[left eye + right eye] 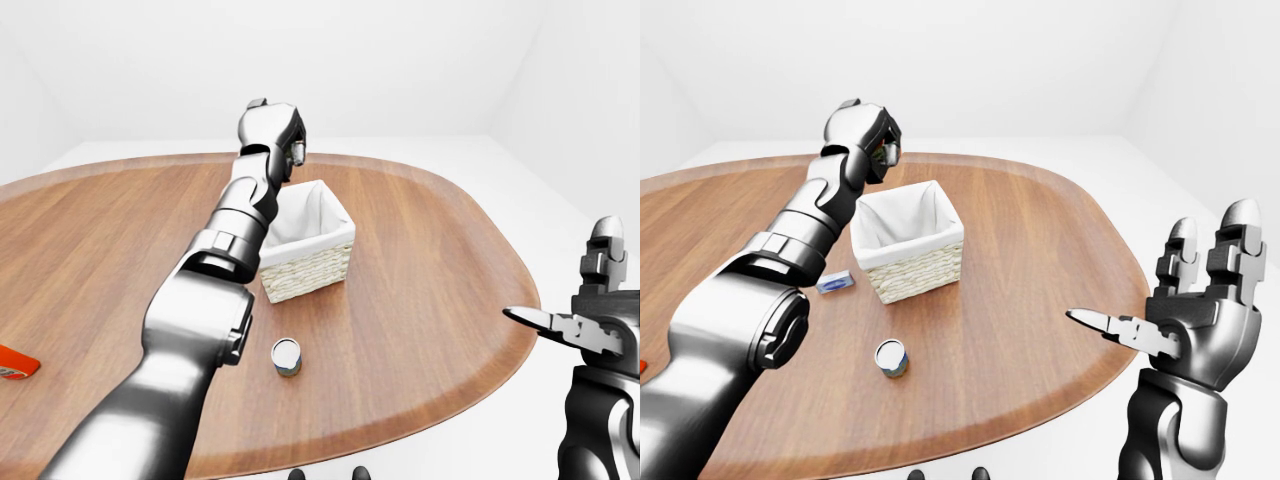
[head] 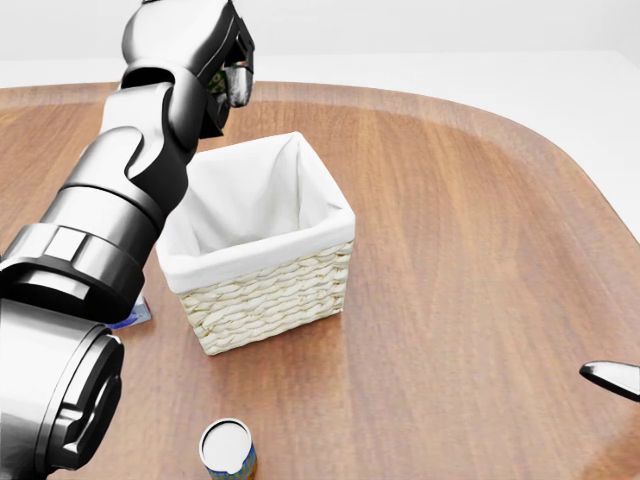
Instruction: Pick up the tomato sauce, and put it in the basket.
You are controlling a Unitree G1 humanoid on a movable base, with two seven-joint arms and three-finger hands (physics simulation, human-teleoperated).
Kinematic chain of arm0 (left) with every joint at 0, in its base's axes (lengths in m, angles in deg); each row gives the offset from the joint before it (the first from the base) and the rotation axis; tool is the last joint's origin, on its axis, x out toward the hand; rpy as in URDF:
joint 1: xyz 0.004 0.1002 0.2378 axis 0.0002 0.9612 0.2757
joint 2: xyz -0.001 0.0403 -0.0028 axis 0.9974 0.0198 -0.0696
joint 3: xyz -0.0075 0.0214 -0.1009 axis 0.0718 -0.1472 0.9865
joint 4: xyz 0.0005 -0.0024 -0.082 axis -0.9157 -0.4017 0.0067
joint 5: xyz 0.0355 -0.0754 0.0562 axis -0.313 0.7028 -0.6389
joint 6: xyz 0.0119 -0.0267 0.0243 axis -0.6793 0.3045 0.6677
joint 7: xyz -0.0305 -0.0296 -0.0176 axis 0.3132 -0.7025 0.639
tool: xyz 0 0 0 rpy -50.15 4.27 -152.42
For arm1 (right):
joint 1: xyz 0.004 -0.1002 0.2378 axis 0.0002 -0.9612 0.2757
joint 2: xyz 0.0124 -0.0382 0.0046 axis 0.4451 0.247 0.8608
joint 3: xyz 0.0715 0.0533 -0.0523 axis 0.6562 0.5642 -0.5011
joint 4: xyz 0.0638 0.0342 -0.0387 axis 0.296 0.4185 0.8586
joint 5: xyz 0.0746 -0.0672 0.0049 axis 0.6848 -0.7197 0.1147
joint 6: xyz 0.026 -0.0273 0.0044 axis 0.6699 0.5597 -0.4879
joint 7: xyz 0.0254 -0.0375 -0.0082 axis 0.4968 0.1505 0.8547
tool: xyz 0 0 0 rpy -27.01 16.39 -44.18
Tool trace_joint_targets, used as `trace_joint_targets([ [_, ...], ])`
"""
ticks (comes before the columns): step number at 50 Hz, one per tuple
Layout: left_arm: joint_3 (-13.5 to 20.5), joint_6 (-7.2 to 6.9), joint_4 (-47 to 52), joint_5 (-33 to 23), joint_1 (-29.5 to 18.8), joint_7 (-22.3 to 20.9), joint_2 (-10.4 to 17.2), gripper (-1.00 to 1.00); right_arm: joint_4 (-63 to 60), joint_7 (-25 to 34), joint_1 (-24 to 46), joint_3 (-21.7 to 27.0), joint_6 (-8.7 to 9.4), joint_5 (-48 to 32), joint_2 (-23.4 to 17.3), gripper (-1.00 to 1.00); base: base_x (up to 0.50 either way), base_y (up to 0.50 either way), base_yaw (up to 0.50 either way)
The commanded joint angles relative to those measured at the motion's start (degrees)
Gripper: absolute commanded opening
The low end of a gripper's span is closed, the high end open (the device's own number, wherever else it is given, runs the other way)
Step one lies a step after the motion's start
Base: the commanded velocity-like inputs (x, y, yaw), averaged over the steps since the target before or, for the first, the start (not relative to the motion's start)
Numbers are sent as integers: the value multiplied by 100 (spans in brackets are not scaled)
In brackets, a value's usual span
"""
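My left hand (image 2: 222, 62) is raised above the far left corner of the basket (image 2: 272, 298). Its fingers are closed round a small can with a green and red label, the tomato sauce (image 2: 236, 84), which is mostly hidden by the fingers. It also shows in the right-eye view (image 1: 885, 153). The basket is wicker with a white cloth liner and looks empty inside. My right hand (image 1: 1160, 290) is open and empty, held off the table's right edge.
A second can (image 2: 228, 447) with a silver lid stands on the wooden table (image 1: 420, 260), below the basket in the views. A small blue box (image 1: 836, 282) lies left of the basket. An orange packet (image 1: 16, 362) lies at the far left.
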Motion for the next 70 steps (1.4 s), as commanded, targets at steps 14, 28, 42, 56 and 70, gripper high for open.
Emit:
trace_joint_targets([
  [14,-98,0,-747,-1252,395,47,-304,-100,-64,4,-11,-11,0,30,16,100,0,0,0],
  [28,-112,0,-778,-1558,750,187,-363,-100,-100,-2,-21,-11,0,30,18,100,0,0,0],
  [42,-52,0,-781,-1586,713,257,-306,100,-91,-12,-1,-27,0,15,5,100,0,0,0],
  [56,-61,0,-786,-1608,703,285,-258,100,-75,2,-10,-28,0,10,13,100,0,0,0],
  [70,-54,0,-789,-1665,707,278,-224,100,-36,24,-29,-28,0,2,29,100,0,0,0],
])
